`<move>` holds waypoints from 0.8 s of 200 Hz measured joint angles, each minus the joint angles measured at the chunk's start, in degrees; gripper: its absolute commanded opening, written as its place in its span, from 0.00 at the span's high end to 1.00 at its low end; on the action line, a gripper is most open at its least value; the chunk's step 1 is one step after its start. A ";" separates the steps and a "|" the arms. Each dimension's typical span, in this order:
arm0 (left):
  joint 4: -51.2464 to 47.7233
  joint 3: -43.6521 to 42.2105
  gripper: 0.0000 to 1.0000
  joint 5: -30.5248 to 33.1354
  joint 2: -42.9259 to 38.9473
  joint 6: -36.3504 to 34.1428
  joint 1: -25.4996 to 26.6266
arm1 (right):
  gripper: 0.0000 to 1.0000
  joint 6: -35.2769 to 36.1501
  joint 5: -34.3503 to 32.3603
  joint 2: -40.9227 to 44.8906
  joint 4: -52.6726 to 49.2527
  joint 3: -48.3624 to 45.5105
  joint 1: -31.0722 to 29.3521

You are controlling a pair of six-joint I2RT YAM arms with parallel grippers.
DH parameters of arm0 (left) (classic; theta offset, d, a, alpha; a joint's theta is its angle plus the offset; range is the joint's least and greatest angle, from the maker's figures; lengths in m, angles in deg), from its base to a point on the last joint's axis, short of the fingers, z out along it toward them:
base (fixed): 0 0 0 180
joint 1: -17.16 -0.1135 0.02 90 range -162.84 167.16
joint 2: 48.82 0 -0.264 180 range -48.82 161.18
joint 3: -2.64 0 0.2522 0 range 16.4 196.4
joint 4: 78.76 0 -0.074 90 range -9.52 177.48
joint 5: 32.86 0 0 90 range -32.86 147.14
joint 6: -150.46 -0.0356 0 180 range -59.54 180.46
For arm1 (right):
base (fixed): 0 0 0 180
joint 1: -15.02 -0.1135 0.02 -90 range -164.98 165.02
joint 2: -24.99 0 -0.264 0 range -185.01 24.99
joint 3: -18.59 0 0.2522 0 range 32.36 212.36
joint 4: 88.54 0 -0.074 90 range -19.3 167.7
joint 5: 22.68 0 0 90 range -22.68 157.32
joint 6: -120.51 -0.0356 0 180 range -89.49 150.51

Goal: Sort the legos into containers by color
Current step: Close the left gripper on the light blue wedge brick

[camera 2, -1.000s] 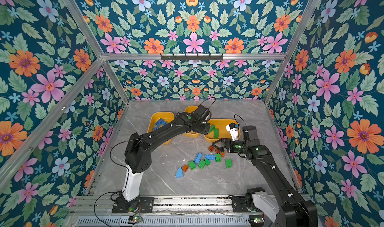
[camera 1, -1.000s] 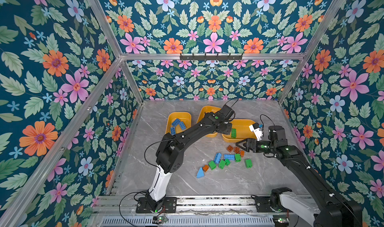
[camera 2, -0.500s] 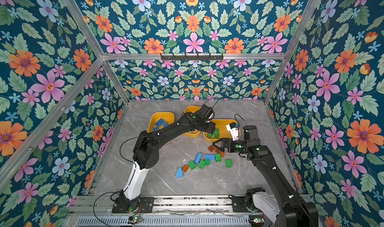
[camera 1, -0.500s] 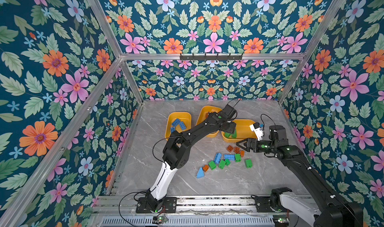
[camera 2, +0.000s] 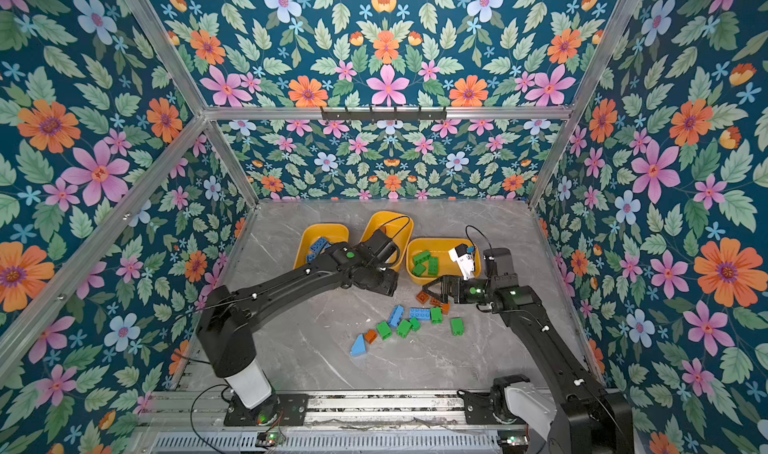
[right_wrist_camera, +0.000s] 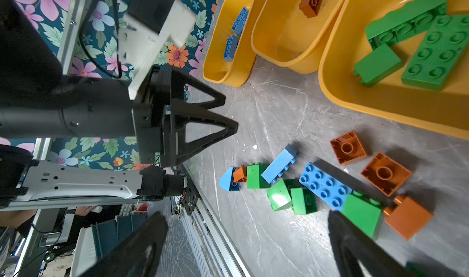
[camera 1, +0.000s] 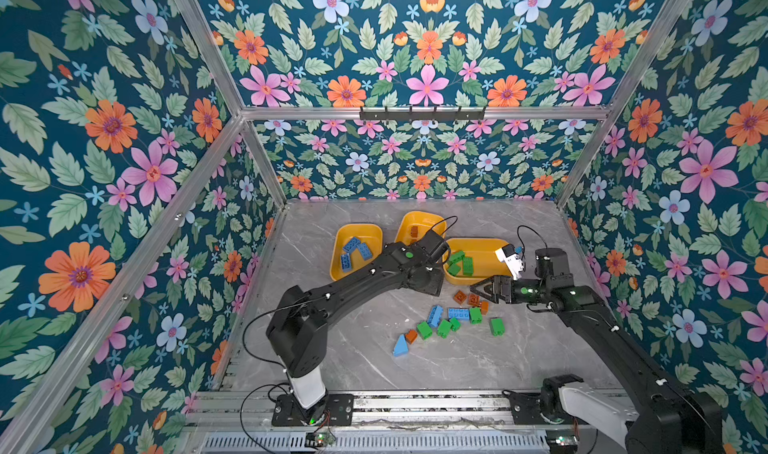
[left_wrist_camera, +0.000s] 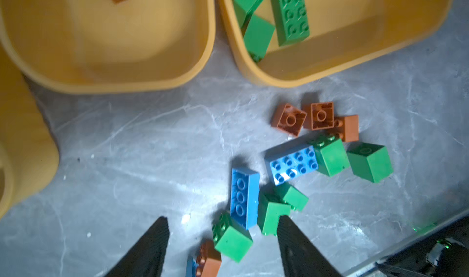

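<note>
Grey marble table (camera 1: 357,344); yellow tubs (camera 1: 336,260) at back, partly filled. Unsorted bricks (camera 1: 444,328) lie mid-table. Right gripper (camera 1: 478,288), jaws spread wide, empty, is nearer: orange bricks (camera 1: 460,296) sit just off its tips. Left gripper (left_wrist_camera: 222,218) apart, empty too.

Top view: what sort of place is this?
Probably a lab robot cell: left arm and right arm mounted on a rail, floral panels on an aluminium frame, legos and tubs staged on the table.

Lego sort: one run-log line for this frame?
left gripper: open, empty, beside green-brick tub | right gripper: open, empty, near loose orange bricks | tubs: each holds one colour | table: mixed bricks unsorted
</note>
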 measured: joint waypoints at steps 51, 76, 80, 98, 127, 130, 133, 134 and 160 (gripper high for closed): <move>-0.76 -14.10 0.30 1.42 -9.73 18.16 8.96 | 0.01 0.24 0.57 -0.85 -0.44 0.37 -0.28; -0.63 -19.87 0.30 2.58 -13.11 26.01 12.94 | 0.01 0.61 1.42 -0.85 -1.33 0.44 -0.44; -0.70 -20.63 0.30 2.73 -13.60 27.12 13.44 | 0.01 0.61 1.46 -0.85 -1.42 0.39 -0.44; -0.83 -24.13 0.30 3.50 -15.98 32.00 15.63 | 0.01 0.87 1.86 -0.85 -1.68 -0.22 -0.44; 0.33 -29.14 0.29 3.91 -17.31 37.53 17.03 | 0.01 1.05 2.25 -0.85 -1.68 -1.38 -0.59; 0.59 -29.66 0.29 3.91 -17.29 37.90 17.11 | 0.01 1.05 2.27 -0.85 -1.66 -1.42 -0.59; 0.81 -30.08 0.29 3.91 -17.25 38.27 17.18 | 0.01 1.05 2.29 -0.85 -1.66 -1.46 -0.61; 0.92 -30.25 0.29 3.93 -17.22 38.47 17.20 | 0.01 1.05 2.32 -0.85 -1.66 -1.46 -0.61; 3.13 -32.46 0.28 4.76 -16.09 41.40 17.33 | 0.01 1.05 2.47 -0.85 -1.62 -1.49 -0.66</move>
